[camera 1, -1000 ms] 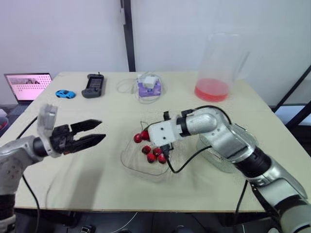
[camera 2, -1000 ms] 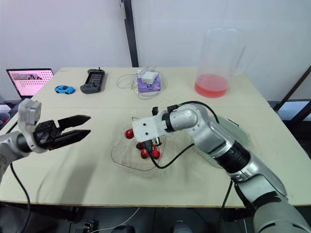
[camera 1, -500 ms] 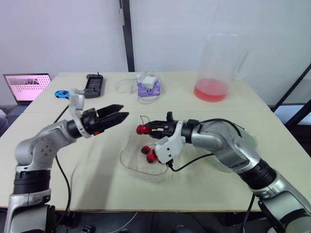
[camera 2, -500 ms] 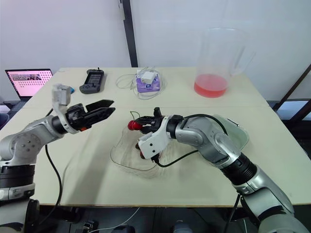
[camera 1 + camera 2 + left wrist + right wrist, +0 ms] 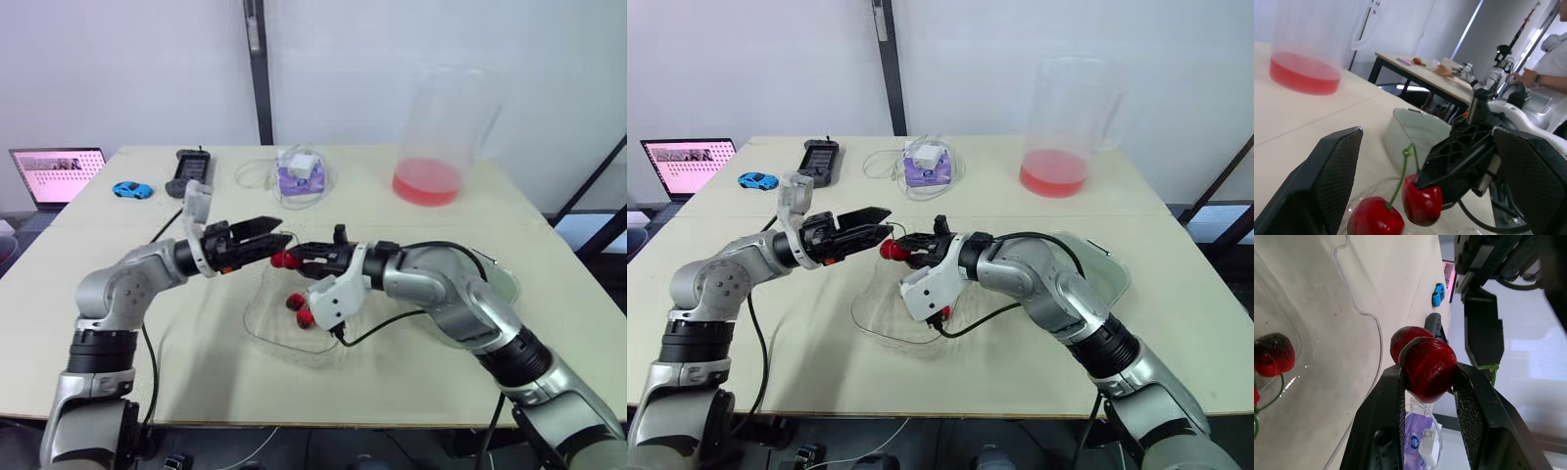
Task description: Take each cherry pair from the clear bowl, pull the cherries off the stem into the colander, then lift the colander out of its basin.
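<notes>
My right gripper (image 5: 312, 254) is shut on one cherry (image 5: 1427, 364) of a stemmed cherry pair (image 5: 1422, 205), held just above the clear bowl (image 5: 257, 333). The second cherry (image 5: 1403, 340) sits right beside it. My left gripper (image 5: 276, 238) is open, its fingertips (image 5: 880, 213) level with the held pair and close to it, the cherries lying between its two fingers in the left wrist view. Several more cherries (image 5: 304, 308) lie in the bowl. The pale colander (image 5: 1418, 129) in its basin (image 5: 1112, 269) stands behind my right forearm, mostly hidden.
A tall pitcher with red liquid (image 5: 431, 147) stands at the back right. Along the back edge lie a purple box with a cable (image 5: 299, 176), a black handset (image 5: 188, 171) and a blue toy car (image 5: 130, 189); a laptop (image 5: 54, 176) sits at far left. A person (image 5: 1547, 73) stands beyond the table.
My left arm has swung in from the left until its open fingers reach the cherry pair. The right gripper lifted the pair out of the bowl and now holds it still.
</notes>
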